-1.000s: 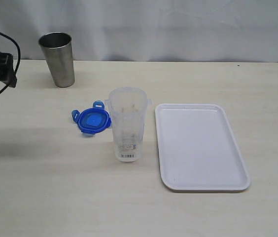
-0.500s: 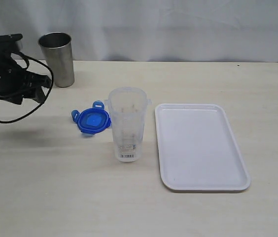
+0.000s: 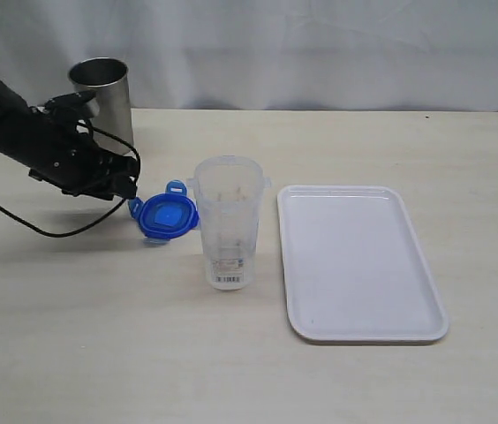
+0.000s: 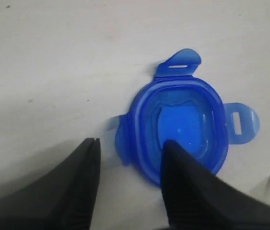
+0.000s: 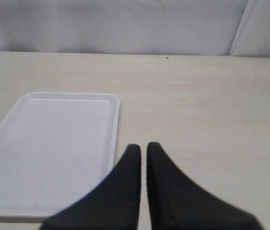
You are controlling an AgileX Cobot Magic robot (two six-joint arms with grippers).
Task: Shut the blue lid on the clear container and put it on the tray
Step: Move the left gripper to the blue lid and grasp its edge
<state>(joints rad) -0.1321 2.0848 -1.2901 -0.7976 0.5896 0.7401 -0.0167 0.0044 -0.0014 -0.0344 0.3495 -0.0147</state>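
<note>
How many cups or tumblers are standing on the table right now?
2. The steel cup stands at the back left of the table; the clear container stands near the middle, between the blue lid and the tray. None seems hidden.

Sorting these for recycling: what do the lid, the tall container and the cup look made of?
The blue lid: glossy translucent plastic, flaps let light through. The clear container: see-through, probably plastic. The cup: likely brushed steel, dull grey sheen.
</note>
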